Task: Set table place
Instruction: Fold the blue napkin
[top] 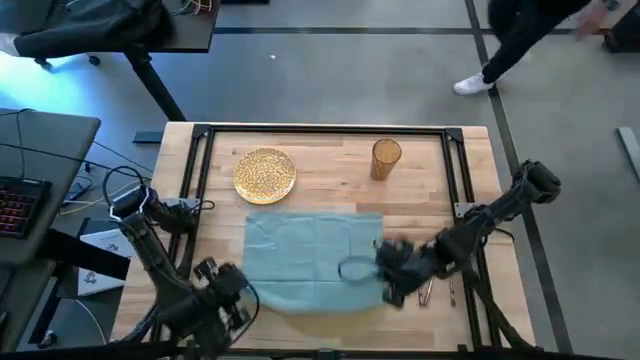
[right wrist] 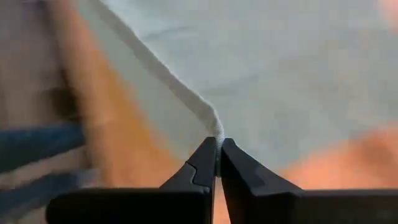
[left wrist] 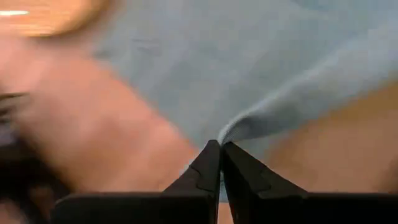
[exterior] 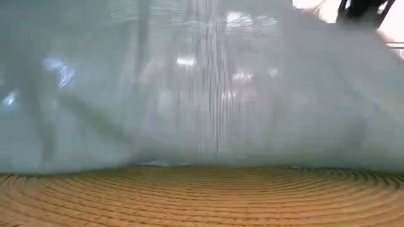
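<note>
Now, left to right, for you:
Left gripper (top: 228, 292): pinched tight on the napkin's (top: 312, 257) near-left corner; keep that corner level with the other.
Plate (top: 265, 174): far-left, just beyond the cloth.
Napkin: spread mid-table, covering the placemat (exterior: 202, 195); move both corners together, no tugging.
Glass (top: 386, 159): far-right, apart.
Right gripper (top: 388, 277): clamped on the near-right edge.
Cutlery (top: 437, 290): beside it; steer clear.

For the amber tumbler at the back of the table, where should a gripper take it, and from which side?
The amber tumbler stands upright and alone near the back rail, right of the gold plate. Probably best gripped across its side wall around mid-height, coming in level from the front or right, where the wood is bare. Both grippers are currently pinching the napkin.
</note>
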Tool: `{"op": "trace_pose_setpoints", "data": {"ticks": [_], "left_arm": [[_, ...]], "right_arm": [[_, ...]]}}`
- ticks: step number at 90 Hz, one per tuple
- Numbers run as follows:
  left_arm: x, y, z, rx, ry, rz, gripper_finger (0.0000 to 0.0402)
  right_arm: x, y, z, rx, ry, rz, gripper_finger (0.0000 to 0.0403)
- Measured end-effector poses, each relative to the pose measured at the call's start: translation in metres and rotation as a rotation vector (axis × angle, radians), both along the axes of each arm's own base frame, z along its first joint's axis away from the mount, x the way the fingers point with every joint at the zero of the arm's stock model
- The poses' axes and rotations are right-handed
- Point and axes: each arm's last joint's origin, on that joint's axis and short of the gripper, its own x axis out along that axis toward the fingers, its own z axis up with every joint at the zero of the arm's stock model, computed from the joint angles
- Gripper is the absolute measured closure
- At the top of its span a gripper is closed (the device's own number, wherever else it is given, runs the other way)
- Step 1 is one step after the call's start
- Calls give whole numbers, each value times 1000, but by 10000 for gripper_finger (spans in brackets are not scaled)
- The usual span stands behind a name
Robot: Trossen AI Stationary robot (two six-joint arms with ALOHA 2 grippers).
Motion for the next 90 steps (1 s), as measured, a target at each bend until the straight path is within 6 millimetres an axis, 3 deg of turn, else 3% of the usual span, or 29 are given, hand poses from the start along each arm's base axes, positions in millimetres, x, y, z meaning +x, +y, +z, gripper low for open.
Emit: {"op": "trace_pose_setpoints", "data": {"ticks": [9, 21, 41, 62, 90], "left_arm": [[12, 26, -14, 52, -21, 14, 402], [30, 56, -38, 101, 78, -2, 402], [49, 97, -45, 180, 205, -38, 402], [56, 105, -47, 146, 291, -137, 402], [53, 113, -57, 189, 296, -99, 401]], "right_arm": [[0, -27, 0, -107, 69, -76, 403], [13, -53, -7, -167, 127, -103, 403], [33, -79, -26, -222, 214, -108, 403], [46, -89, -43, -251, 272, -68, 403], [52, -91, -56, -321, 302, -113, 402]]}}
